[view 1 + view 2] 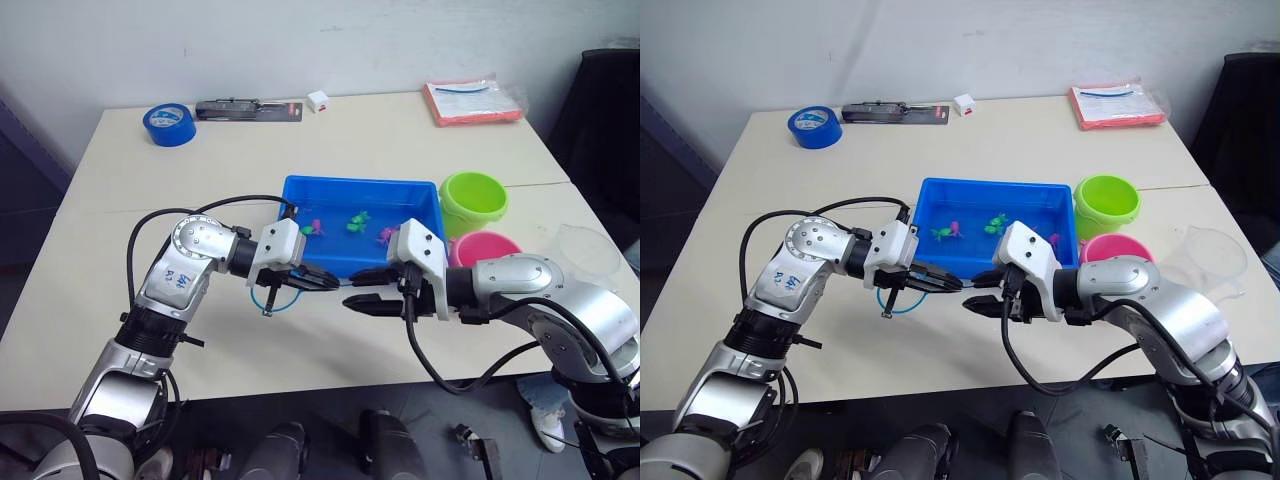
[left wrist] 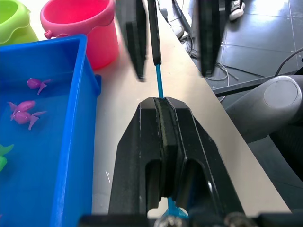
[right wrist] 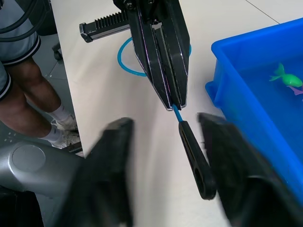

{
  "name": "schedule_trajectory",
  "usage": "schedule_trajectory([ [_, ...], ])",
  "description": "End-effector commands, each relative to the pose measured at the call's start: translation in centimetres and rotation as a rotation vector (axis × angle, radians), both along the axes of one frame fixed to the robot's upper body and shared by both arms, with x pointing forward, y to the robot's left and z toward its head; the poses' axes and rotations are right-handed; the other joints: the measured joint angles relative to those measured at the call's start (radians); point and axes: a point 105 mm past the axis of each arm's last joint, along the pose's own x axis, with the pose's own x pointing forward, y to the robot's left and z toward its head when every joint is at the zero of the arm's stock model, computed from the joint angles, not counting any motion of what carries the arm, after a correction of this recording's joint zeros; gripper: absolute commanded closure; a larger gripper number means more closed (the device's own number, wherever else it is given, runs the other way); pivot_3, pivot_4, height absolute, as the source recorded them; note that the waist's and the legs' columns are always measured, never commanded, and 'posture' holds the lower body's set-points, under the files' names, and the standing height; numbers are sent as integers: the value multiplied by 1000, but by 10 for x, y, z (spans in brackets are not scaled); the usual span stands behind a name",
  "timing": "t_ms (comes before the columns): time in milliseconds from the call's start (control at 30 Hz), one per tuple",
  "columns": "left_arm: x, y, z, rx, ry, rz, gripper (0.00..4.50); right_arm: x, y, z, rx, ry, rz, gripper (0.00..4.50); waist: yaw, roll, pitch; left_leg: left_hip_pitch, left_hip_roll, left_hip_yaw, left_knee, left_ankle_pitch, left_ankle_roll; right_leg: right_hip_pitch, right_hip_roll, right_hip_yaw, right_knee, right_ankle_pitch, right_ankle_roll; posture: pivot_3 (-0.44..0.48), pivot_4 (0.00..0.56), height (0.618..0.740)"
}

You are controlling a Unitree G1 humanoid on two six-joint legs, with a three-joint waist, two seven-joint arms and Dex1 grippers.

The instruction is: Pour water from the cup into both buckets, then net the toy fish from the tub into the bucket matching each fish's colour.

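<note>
My left gripper [image 1: 325,281] is shut on the thin blue stem of the net [image 3: 176,112], just in front of the blue tub [image 1: 300,190]. The net's blue hoop [image 1: 268,296] hangs below that gripper. Its black handle [image 3: 195,163] points at my right gripper [image 1: 362,288], which is open with a finger on each side of the handle. Pink toy fish [image 1: 317,226] and green ones [image 1: 357,220] lie in the tub. The green bucket [image 1: 473,200] and the pink bucket [image 1: 485,248] stand right of the tub. The clear cup [image 1: 588,250] stands further right.
At the table's far edge lie a blue tape roll [image 1: 168,124], a black tool [image 1: 248,110], a small white box [image 1: 318,100] and a red packet [image 1: 472,103]. A black chair [image 1: 605,120] stands on the right. A person's leg [image 3: 28,94] is near the table's front.
</note>
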Motion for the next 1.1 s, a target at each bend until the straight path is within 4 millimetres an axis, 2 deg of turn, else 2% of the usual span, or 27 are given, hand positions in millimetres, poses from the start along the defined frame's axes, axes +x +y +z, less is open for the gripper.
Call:
schedule_trajectory([
  [33,0,0,10,1,-44,-15,4500,-2,2,8,13,-34,19,3444,0,0,0,0,0,0,0,0,0,0,0,0,0,0,0,0,150,740],
  [67,0,0,10,2,-43,-15,4500,-2,2,8,13,-34,19,3761,0,0,0,0,0,0,0,0,0,0,0,0,0,0,0,0,150,740],
  [600,7,1,14,-14,-29,39,4500,-4,2,9,15,-36,21,3710,0,0,0,0,0,0,0,0,0,0,0,0,0,0,0,0,150,740],
  [700,8,-1,20,-42,-15,54,3499,-4,2,8,14,-35,21,3710,0,0,0,0,0,0,0,0,0,0,0,0,1,0,0,0,150,740],
  [833,4,2,23,-38,6,37,1671,-4,2,8,15,-33,24,3710,-1,0,0,0,0,0,0,0,0,0,0,0,1,0,0,0,150,740],
  [967,3,6,43,-125,-20,66,24,-5,3,6,14,-28,27,3710,-1,0,0,0,0,0,0,0,0,0,0,0,1,0,0,0,150,740],
  [1100,-5,20,64,-153,27,87,0,-5,2,3,10,-23,27,3710,-3,0,0,-1,0,0,0,0,0,-1,0,0,1,0,0,0,150,740],
])
